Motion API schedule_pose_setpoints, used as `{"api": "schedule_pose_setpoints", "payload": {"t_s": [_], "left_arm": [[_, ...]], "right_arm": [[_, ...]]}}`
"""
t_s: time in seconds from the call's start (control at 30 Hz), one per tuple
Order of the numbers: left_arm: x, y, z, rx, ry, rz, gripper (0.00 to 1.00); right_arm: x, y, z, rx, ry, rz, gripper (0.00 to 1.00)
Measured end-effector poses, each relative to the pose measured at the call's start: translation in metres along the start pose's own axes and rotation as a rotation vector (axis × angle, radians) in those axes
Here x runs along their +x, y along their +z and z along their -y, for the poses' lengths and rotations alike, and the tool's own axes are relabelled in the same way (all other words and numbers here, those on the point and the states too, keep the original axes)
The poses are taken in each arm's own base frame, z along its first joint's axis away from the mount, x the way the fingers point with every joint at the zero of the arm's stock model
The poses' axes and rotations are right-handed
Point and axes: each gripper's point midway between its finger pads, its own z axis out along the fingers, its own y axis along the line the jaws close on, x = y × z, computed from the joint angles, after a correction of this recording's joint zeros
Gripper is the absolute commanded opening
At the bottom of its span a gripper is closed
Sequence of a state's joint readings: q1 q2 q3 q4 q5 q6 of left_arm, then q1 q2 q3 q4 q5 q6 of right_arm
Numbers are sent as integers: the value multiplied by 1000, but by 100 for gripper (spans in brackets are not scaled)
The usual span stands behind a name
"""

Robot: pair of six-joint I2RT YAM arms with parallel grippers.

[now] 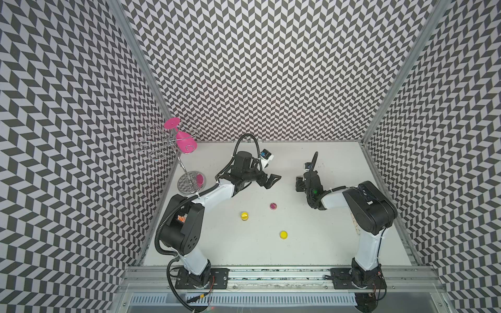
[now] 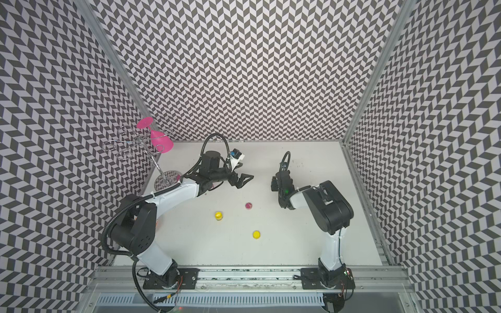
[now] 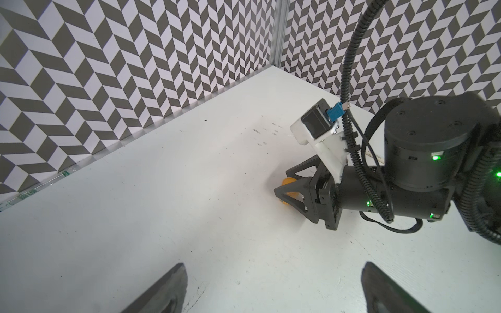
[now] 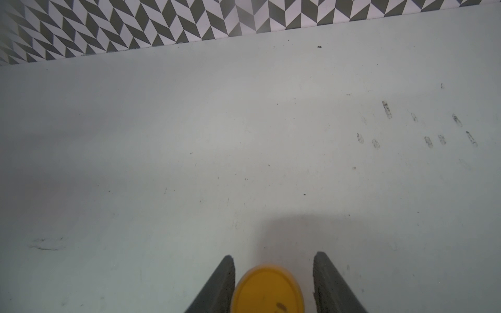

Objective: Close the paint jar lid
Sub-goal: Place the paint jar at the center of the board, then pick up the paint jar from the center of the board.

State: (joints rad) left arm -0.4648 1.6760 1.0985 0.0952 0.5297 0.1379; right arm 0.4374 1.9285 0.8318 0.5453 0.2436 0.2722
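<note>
Right gripper (image 4: 273, 260) fingers frame the orange lid (image 4: 267, 290) in the right wrist view. The jaws are parted, with one pad just beside the rim and a clear gap at the other, so nothing is clamped. From the left wrist view the lid seems to sit on its paint jar (image 3: 291, 195), which stands on the table (image 1: 311, 244) right of its middle. Left gripper (image 3: 273, 267) hangs spread wide and empty. The jar is probably light, rigid plastic with smooth, slippery sides, so pinch the lid across its rim and steady the jar low down. A yellow cap (image 1: 283, 234) lies well apart.
</note>
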Motion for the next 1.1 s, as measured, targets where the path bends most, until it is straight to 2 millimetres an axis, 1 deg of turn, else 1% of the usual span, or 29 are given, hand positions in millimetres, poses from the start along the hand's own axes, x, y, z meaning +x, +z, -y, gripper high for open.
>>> {"api": "schedule_pose_setpoints", "payload": {"t_s": [0.13, 0.37, 0.53, 0.6, 0.73, 0.8, 0.87, 1.0, 1.1], "left_arm": [[0, 0, 1, 3, -1, 0, 100], [-1, 0, 3, 16, -1, 5, 100], [-5, 0, 4, 25, -7, 21, 100], [-7, 0, 5, 32, -14, 29, 100], [-13, -1, 8, 51, -23, 52, 100], [-19, -4, 10, 53, -23, 71, 100], [-30, -11, 12, 47, -17, 97, 100], [-55, -29, 19, 40, 8, 156, 100], [-69, -37, 22, 43, 29, 183, 100]], "right_arm": [[0, 0, -1, -1, -1, 0, 53], [0, -1, -2, -3, -10, -3, 67], [-4, -5, -2, -2, -25, 0, 73], [-11, -8, -4, -6, -28, 13, 80], [-34, -20, -9, -27, -35, 61, 88], [-47, -29, -13, -44, -40, 91, 92], [-61, -40, -16, -63, -42, 124, 99], [-84, -63, -23, -106, -54, 183, 100], [-100, -79, -28, -139, -65, 221, 100]]}}
